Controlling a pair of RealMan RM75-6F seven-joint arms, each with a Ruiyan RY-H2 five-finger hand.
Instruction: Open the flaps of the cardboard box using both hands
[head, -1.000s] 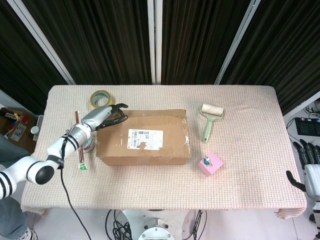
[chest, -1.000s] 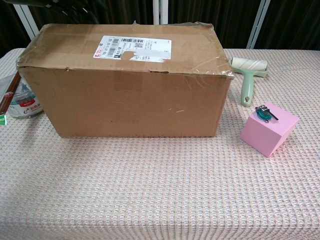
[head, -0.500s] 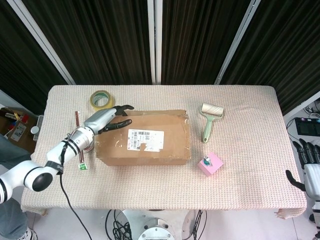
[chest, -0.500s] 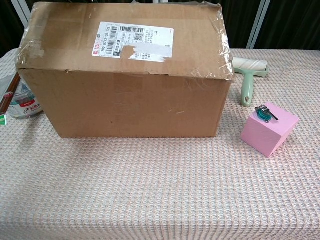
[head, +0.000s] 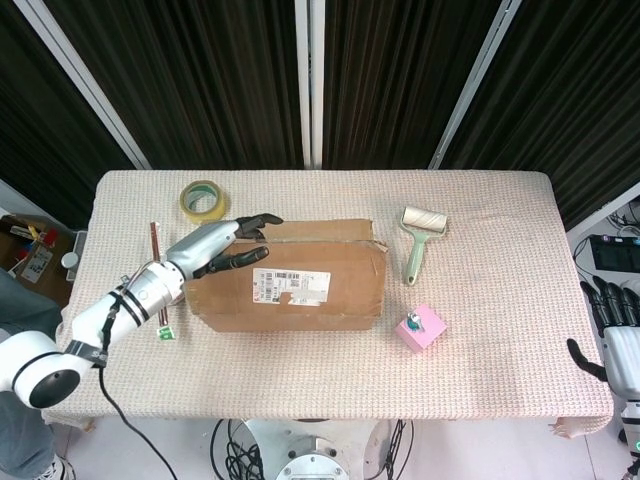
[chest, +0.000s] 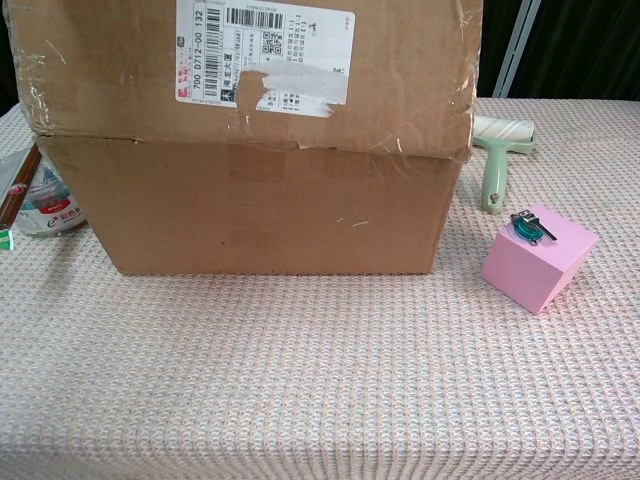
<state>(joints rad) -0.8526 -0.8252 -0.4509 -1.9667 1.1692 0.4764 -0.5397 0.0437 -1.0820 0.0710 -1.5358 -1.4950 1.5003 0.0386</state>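
Head view, left hand (head: 228, 246) fingers spread, pressing cardboard box (head: 300, 290) top-left edge, top flap lifted

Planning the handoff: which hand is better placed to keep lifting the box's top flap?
Left. The left hand rests on the box; the right hand hangs off the table's right edge.

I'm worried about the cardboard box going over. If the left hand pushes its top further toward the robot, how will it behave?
The cardboard box stands flat and only its top flap leans toward the robot, so the flap probably folds open. The left hand moves only the flap, which doesn't show the box's weight. Its walls look stiff, though the taped top is wrinkled and may give.
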